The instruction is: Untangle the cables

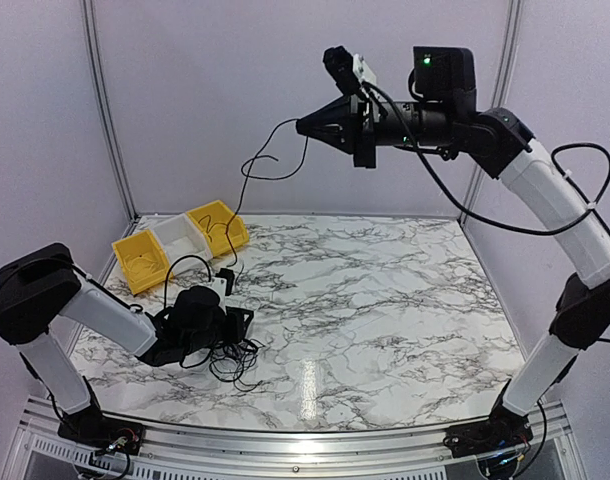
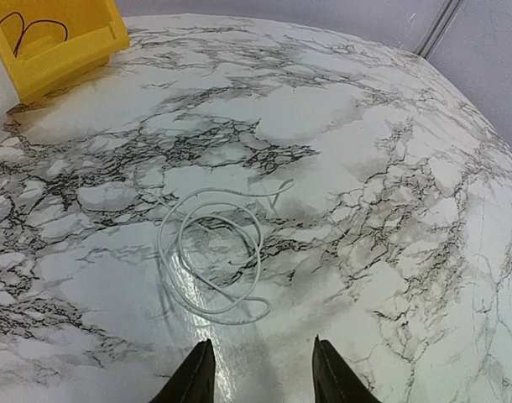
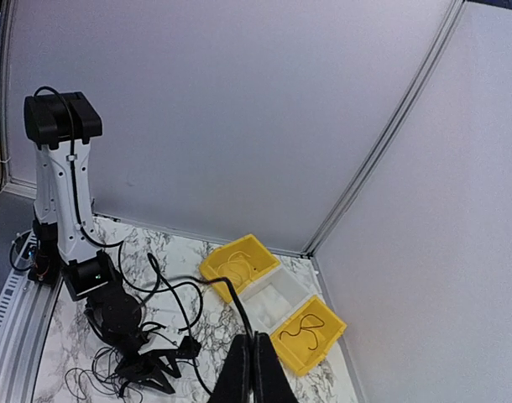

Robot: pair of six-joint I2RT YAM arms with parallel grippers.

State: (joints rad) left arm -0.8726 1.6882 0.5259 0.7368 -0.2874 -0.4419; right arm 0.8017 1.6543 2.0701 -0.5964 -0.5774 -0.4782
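Observation:
My right gripper (image 1: 301, 125) is raised high above the table's back and shut on one thin black cable (image 1: 243, 180). That cable hangs down leftward past the bins to the table. In the right wrist view the gripper (image 3: 254, 339) pinches this cable (image 3: 239, 304). A loose tangle of thin black cables (image 1: 231, 356) lies at the front left, also showing in the right wrist view (image 3: 86, 379). My left gripper (image 1: 241, 320) is low beside the tangle. It is open and empty in its wrist view (image 2: 260, 369), with a white cable coil (image 2: 212, 260) just ahead on the marble.
Three bins stand in a row at the back left: a yellow bin (image 1: 140, 262), a white bin (image 1: 180, 238) and a yellow bin (image 1: 218, 226). One yellow bin (image 3: 311, 332) holds a black cable (image 3: 302, 326); it also shows in the left wrist view (image 2: 63, 42). Grey walls enclose the marble table (image 1: 385, 300).

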